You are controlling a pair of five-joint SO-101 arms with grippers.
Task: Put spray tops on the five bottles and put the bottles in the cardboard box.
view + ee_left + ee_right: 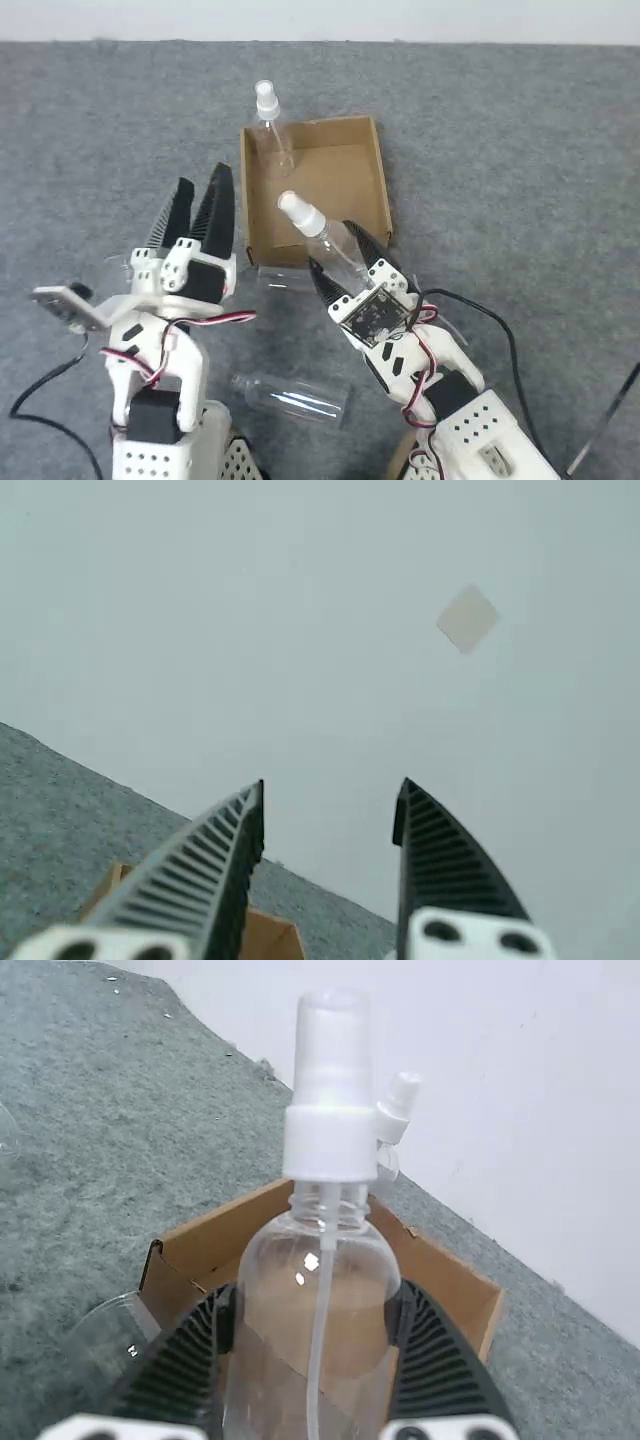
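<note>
Now right gripper (338,258) clamps a capped bottle (325,238) at the cardboard box (383,180)'s edge; left gripper (203,180) spread.

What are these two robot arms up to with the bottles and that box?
The right gripper grips a bottle with its spray top on, over the near edge of the cardboard box. Another topped bottle stands in the box's far corner. The left gripper is open and empty beside the box. A bottle without a top lies on the carpet between the arms.
</note>
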